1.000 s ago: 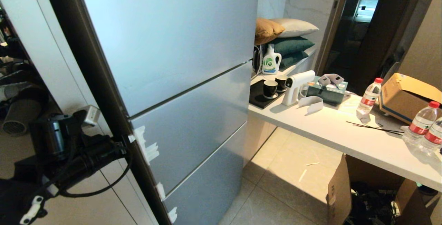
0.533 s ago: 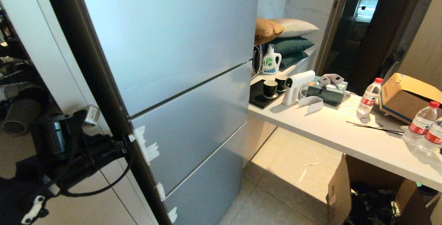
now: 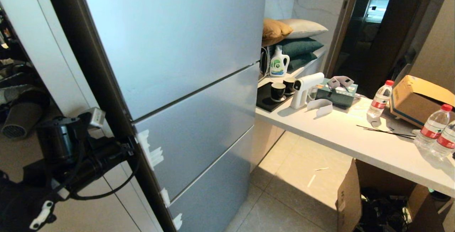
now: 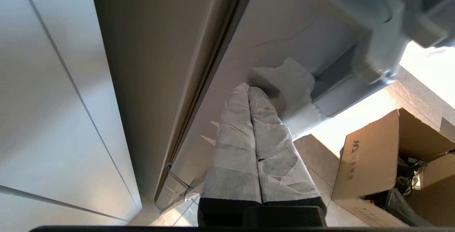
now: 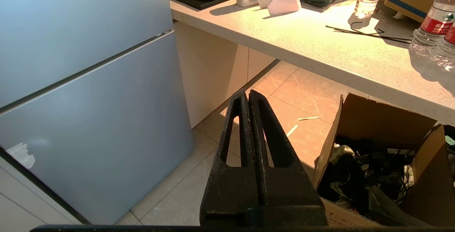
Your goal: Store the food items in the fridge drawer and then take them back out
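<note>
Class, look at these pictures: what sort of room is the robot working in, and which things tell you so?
Probably a home kitchen or pantry corner: a tall fridge with stacked drawer fronts, a white counter carrying cups and water bottles, and a tiled floor.

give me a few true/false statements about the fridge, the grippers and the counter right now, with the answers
1. The middle drawer is pulled open. False: it sits flush with the other fronts.
2. The left gripper has its fingers together, tips at the taped left edge of the fridge. True.
3. The right gripper holds a green pepper. False: its fingers are shut on nothing, above the floor.
4. Water bottles stand on the counter. True.
5. A cardboard box sits on the floor under the counter. True.
6. The food is on the counter by the cups. False: no food shows in any view.
</note>
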`<state>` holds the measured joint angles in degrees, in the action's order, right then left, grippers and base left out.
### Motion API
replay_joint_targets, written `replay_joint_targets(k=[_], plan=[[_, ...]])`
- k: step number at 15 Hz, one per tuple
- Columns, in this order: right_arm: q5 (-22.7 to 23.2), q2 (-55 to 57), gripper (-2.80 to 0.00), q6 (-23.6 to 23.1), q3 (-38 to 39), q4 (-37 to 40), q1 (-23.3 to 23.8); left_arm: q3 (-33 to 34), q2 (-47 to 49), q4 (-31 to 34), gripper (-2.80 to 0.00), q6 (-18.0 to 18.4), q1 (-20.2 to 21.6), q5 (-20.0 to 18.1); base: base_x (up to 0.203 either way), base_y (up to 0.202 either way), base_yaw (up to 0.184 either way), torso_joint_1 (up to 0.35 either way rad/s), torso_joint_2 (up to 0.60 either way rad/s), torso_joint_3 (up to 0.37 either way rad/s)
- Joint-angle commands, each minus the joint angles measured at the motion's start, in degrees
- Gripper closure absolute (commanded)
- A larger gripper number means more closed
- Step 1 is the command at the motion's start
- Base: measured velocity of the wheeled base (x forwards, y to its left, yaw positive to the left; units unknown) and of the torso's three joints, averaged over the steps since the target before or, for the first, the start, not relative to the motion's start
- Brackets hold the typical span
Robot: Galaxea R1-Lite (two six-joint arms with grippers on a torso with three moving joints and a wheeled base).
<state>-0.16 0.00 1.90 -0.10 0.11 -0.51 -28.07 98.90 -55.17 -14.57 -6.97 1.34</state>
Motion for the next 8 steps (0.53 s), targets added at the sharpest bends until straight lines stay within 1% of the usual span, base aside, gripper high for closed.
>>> replay_joint_targets(k=[1, 2, 4, 5, 8], plan=[[-0.01, 0.09, 0.00, 0.03, 0.01, -0.02, -0.02, 0.15, 0.16, -0.34, 0.00, -0.31, -0.15, -0.11, 0.000, 0.000, 0.000, 0.000, 0.00, 0.000], [-0.01, 0.09, 0.00, 0.03, 0.01, -0.02, -0.02, 0.30, 0.16, -0.59, 0.00, -0.78, -0.83, -0.29, 0.000, 0.000, 0.000, 0.000, 0.00, 0.000], [-0.01, 0.09, 0.00, 0.03, 0.01, -0.02, -0.02, 0.92, 0.34, -3.92, 0.00, -3.94, -3.15, -0.72, 0.000, 0.000, 0.000, 0.000, 0.00, 0.000], [-0.01, 0.09, 0.00, 0.03, 0.01, -0.02, -0.02, 1.63, 0.55, -5.28, 0.00, -4.89, -3.93, -0.96, 0.000, 0.000, 0.000, 0.000, 0.00, 0.000], [-0.01, 0.09, 0.00, 0.03, 0.01, -0.02, -0.02, 3.70, 0.77, -5.80, 0.00, -4.83, -4.97, -2.42, 0.000, 0.000, 0.000, 0.000, 0.00, 0.000]])
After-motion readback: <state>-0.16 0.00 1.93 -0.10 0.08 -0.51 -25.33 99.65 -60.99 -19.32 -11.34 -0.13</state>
